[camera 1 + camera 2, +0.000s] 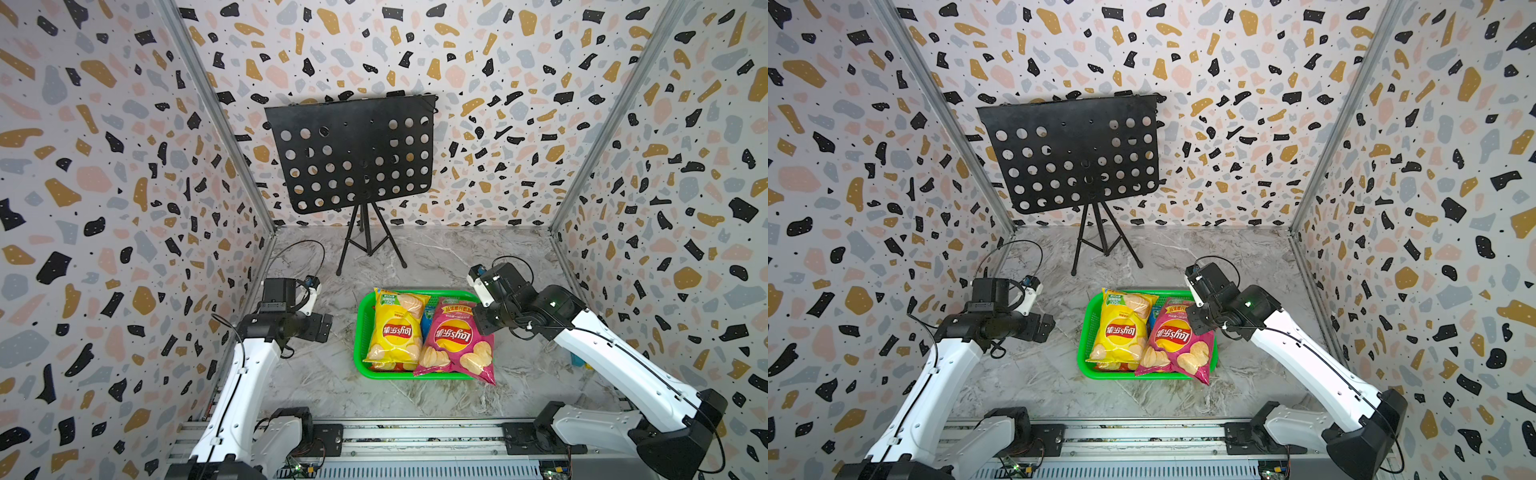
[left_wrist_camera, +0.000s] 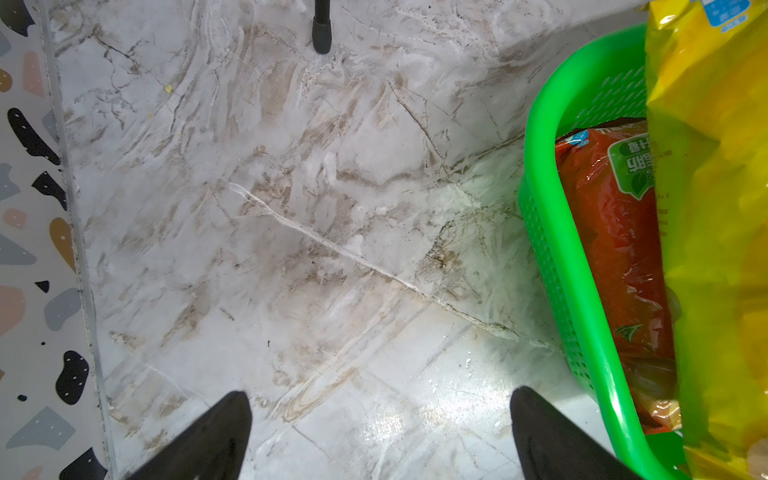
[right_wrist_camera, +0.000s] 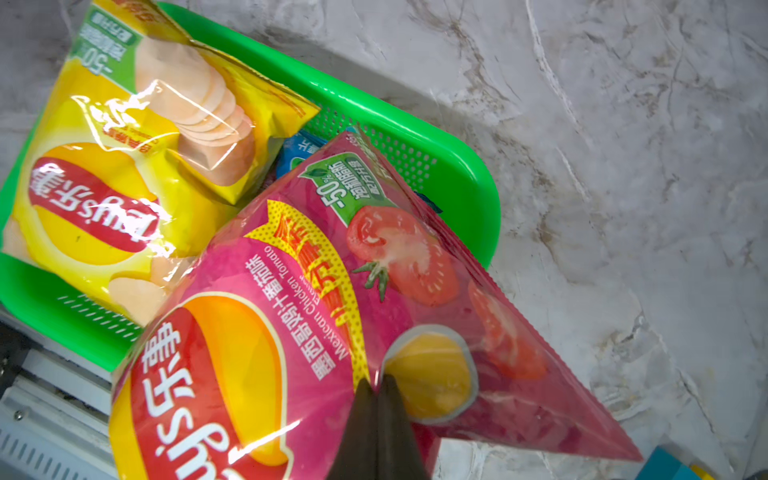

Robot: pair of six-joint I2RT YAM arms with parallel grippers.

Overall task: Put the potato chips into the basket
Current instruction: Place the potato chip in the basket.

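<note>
The green basket [image 1: 360,332] [image 1: 1084,332] sits mid-table and holds the potato chips. In both top views a yellow bag [image 1: 397,328] [image 1: 1121,328] lies on its left half, over an orange-red bag [image 2: 615,249]. A pink bag [image 1: 453,345] [image 1: 1177,345] [image 3: 332,270] lies on the right half, its lower corner hanging over the front rim. A blue bag [image 3: 297,151] peeks out between them. My right gripper [image 3: 376,379] is shut on the pink bag's film near its upper end. My left gripper [image 2: 380,392] hangs open over bare table left of the basket [image 2: 557,249].
A black perforated music stand [image 1: 349,153] on a tripod stands at the back; one foot [image 2: 322,33] shows in the left wrist view. A small blue object [image 1: 577,359] lies by the right wall. Patterned walls close three sides, and a metal rail [image 1: 415,432] runs along the front.
</note>
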